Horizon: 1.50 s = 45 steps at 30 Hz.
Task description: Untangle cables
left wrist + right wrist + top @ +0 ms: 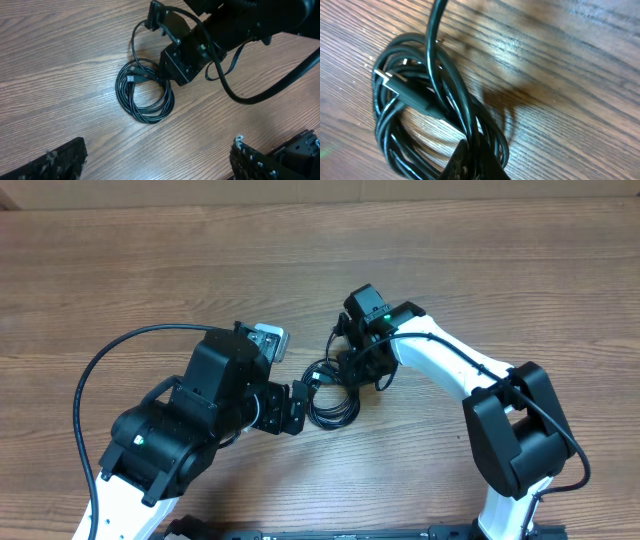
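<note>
The cables lie as one coil of thin black cord on the wooden table, between the two arms. A small plug with a metal tip rests across the coil's top. A single strand loops up from the coil past the right gripper's body. My right gripper reaches down onto the coil's right edge. Close up, its fingertips are shut on a strand of the cables. My left gripper stands open just left of the coil, apart from it, with nothing held between its fingers.
The wooden table stretches around the coil. The left arm's thick black lead arcs out to the left. The right arm's white link and black base stand at the right, and its own leads hang near the coil.
</note>
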Motion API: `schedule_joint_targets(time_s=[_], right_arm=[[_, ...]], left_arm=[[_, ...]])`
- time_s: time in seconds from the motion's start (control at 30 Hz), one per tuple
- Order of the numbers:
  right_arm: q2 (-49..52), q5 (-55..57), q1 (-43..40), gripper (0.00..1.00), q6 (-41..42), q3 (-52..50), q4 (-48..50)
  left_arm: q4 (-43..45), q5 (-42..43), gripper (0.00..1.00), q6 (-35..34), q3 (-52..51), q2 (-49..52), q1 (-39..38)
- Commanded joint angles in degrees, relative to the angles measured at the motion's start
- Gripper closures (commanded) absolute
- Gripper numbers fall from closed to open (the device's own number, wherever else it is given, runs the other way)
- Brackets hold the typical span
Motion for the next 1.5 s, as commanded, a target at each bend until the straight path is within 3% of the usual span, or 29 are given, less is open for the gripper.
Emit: schedule_joint_targets(time_s=[0.0,1.1,1.4,1.47], right_arm=[[-2.69,0.15,0.07,0.96,-0.04,4.39,-0.57],[-8.22,3.15,0.07,0.96,0.17,50.93,-26.75],[-8.26,5.44,0.07,0.96,0.15,56.30,-30.62],[-8.26,6.19,0.07,0.89,0.15,56.28,-32.46]], left_arm=[[0.15,-0.31,0.08,-0.28,1.62,-0.04,-0.13],[0.22,-4.48,0.07,-0.13,1.60,0.07,-0.11],[-0.50,-4.46,0.06,-3.32,1.60,0.13,-0.11],[-0.44,-4.50,0.06,-3.28,1.60,0.13,-0.11]])
